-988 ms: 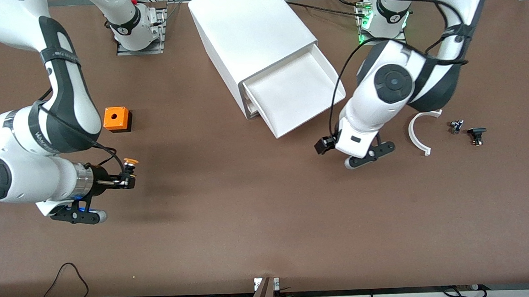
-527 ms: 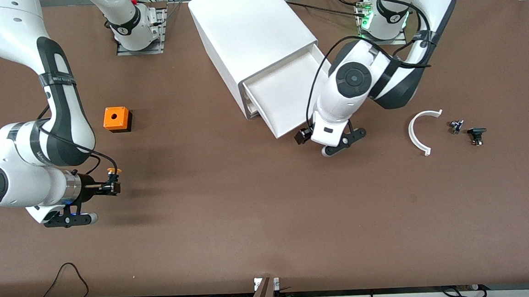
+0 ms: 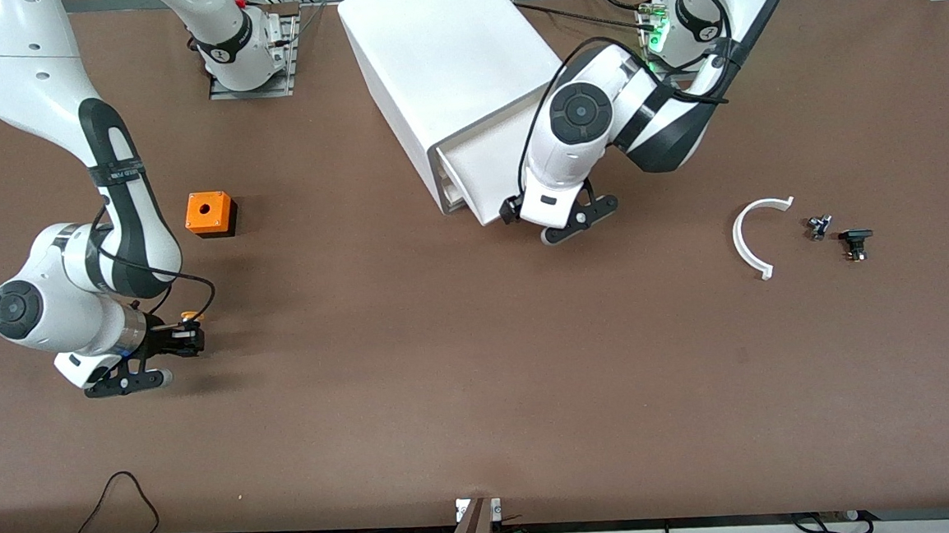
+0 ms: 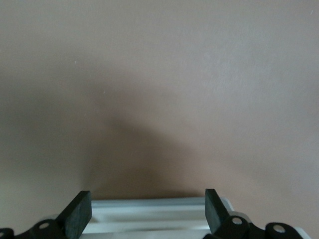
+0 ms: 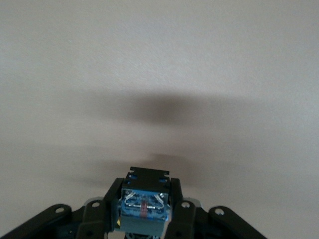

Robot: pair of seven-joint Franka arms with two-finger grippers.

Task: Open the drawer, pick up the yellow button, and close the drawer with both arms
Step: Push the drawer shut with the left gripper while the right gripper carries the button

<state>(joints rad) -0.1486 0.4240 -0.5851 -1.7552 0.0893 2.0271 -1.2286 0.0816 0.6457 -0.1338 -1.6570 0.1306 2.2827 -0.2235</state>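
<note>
The top drawer [image 3: 481, 167] of the big white cabinet [image 3: 445, 62] stands pulled out. My left gripper [image 3: 512, 211] hangs at the drawer's front edge, open and empty; the left wrist view shows its two fingertips [image 4: 78, 211] wide apart. My right gripper [image 3: 190, 333] is low over the table toward the right arm's end, shut on the button [image 3: 190, 318], whose orange cap shows in the front view. The right wrist view shows its black body and blue base [image 5: 144, 204] clamped between the fingers.
An orange cube with a hole [image 3: 209, 213] sits on the table near my right arm. Toward the left arm's end lie a white curved piece [image 3: 746, 239] and two small dark buttons [image 3: 818, 226] [image 3: 854, 241]. Arm bases stand by the cabinet.
My left gripper has swung from beside the white curved piece to the open drawer's front edge. My right gripper has carried the button lower and farther toward the right arm's end.
</note>
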